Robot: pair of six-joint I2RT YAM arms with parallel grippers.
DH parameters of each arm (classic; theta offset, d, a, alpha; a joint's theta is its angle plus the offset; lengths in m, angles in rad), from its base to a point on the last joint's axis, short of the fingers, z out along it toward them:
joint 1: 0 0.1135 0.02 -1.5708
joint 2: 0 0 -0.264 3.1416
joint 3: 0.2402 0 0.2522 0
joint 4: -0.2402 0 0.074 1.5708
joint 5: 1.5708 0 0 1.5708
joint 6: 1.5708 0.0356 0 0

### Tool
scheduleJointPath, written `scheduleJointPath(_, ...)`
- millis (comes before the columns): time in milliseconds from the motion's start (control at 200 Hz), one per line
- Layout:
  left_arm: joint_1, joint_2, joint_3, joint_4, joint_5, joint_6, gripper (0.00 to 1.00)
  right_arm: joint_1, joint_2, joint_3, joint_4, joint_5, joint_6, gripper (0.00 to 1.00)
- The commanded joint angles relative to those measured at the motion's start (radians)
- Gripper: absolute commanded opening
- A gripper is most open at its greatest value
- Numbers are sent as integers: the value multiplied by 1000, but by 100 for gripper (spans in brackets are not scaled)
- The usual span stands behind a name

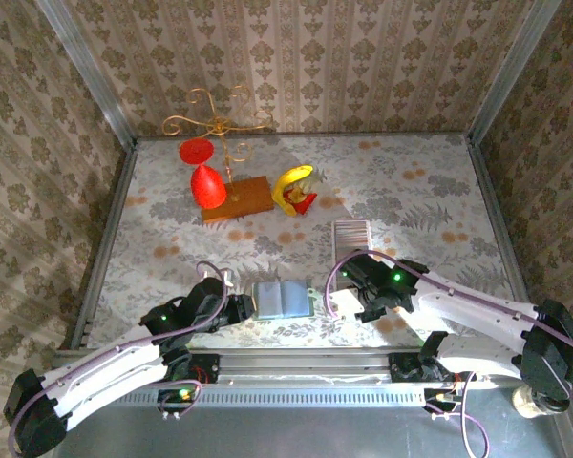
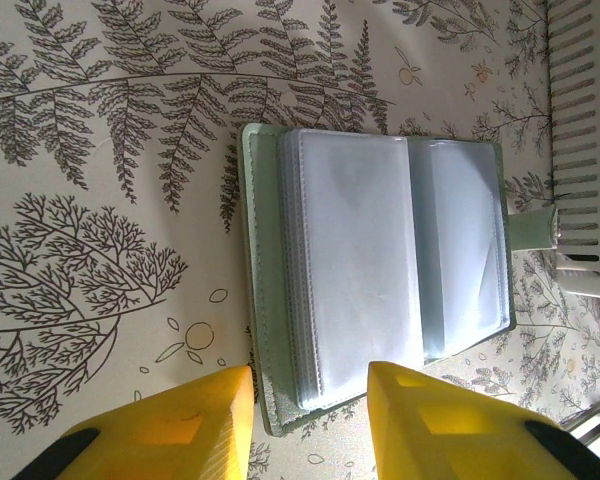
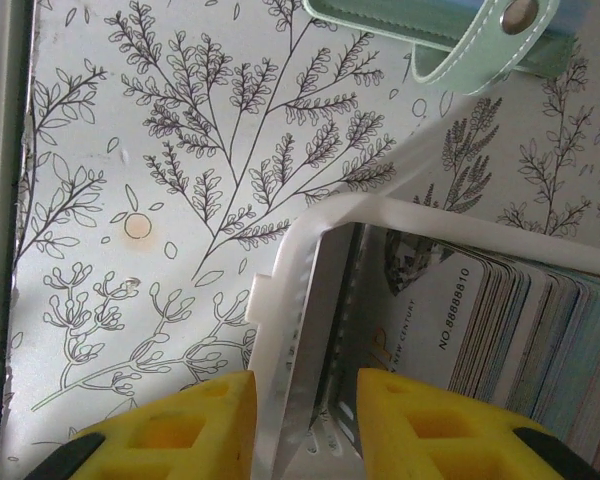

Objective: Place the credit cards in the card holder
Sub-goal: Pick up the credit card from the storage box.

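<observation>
The card holder point(image 1: 280, 299) is a pale green wallet lying open near the front of the table, its clear sleeves point(image 2: 360, 260) facing up. My left gripper point(image 2: 310, 400) is open, its yellow fingers either side of the wallet's near corner; in the top view the left gripper point(image 1: 244, 307) sits at the wallet's left edge. The credit cards point(image 3: 520, 320) stand packed in a white slotted rack point(image 3: 298, 262). My right gripper point(image 3: 305, 400) is open, straddling the rack's end wall and the first card. In the top view the right gripper point(image 1: 355, 274) is at the rack's point(image 1: 350, 234) near end.
The wallet's snap strap point(image 3: 490, 40) reaches toward the rack point(image 2: 585, 150), which lies just right of the wallet. A gold wire stand with red ornaments on a wooden base point(image 1: 234, 198) and a yellow-red object point(image 1: 294, 187) stand at the back. Metal rails point(image 1: 100, 258) edge the table.
</observation>
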Motion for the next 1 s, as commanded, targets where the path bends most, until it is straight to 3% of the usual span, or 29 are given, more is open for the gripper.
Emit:
scheduleJointPath(0,1,-12,15,-16,13,-4,35,7,20,20,-5,10,17,32)
scheduleJointPath(280,2,-19,11,-9,15,-4,35,6,64,22,2,38,16,30)
scheduleJointPath(995,1,-24,-2,7,23,-10,33,6,132,31,34,79,13,14)
